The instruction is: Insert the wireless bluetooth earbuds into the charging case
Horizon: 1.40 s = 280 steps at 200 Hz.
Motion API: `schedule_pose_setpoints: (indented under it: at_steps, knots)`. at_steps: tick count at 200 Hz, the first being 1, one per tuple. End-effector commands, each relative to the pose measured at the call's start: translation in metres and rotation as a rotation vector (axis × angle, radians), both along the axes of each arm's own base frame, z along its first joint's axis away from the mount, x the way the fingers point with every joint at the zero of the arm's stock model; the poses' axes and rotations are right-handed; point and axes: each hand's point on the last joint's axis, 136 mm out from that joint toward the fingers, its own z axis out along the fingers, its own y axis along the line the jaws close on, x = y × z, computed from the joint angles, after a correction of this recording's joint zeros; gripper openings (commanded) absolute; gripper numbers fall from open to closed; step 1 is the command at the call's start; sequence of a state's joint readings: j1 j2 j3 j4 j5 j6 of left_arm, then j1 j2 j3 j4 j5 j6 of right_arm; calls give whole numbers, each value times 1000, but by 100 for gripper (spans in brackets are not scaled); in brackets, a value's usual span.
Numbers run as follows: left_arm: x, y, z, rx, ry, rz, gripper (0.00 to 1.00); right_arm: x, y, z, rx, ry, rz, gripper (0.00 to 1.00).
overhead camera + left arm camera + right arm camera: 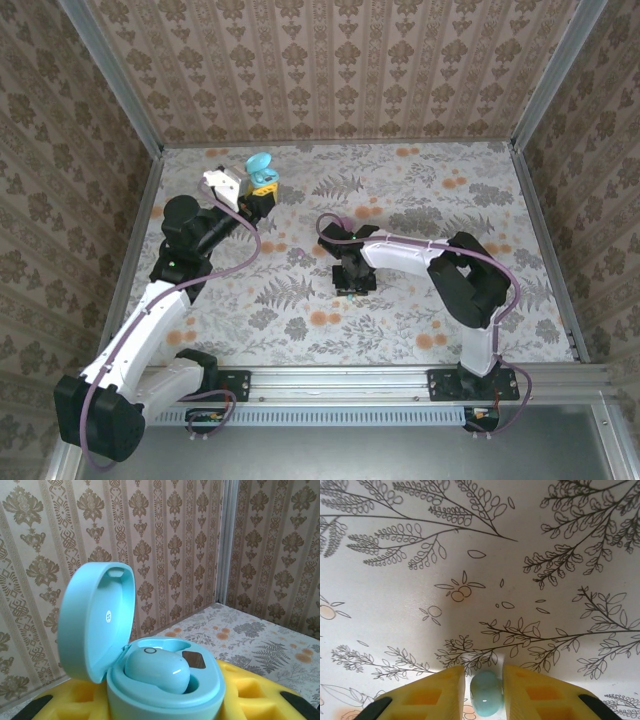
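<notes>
Two arms are showing: left arm (140,325), right arm (400,255). Two grippers are showing, left gripper (263,182) and right gripper (355,283), each carrying two yellow fingers (427,697), making four in all. One charging case (165,700), mint, is showing, with one lid (95,620). Two mint earbuds are showing: first earbud (157,672), second earbud (486,695). One table (450,200) with a floral cover is lying under everything, three patterned walls (330,70) are standing round it, and one metal rail (340,378) is running along the near edge.
</notes>
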<state>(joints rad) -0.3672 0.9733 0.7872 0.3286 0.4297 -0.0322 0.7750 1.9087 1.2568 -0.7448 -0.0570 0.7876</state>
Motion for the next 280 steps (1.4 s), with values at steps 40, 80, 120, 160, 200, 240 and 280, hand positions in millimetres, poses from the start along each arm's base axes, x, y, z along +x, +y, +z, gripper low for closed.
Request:
schedule_pose_setpoints:
  at_steps: [40,80,120,160,200,240,280]
  knots:
    - [-6,-1,17,-13,-54,-8,35,-3,-5,-1,-43,34,36,25]
    - [-6,-2,17,-13,-52,-13,35,2,-5,10,-22,-6,26,20]
    - [-9,-16,8,1,-43,-104,34,20,0,84,232,-175,-33,20]
    - [-28,-53,-8,20,-71,-332,34,35,-8,221,625,-437,-63,21]
    - [-43,-84,-18,41,-90,-472,34,20,4,324,892,-565,69,21]
    - [-56,-99,-18,56,-100,-571,33,16,24,367,1052,-602,159,21]
    - [-66,-105,-15,54,-97,-636,33,26,31,367,1055,-606,171,21]
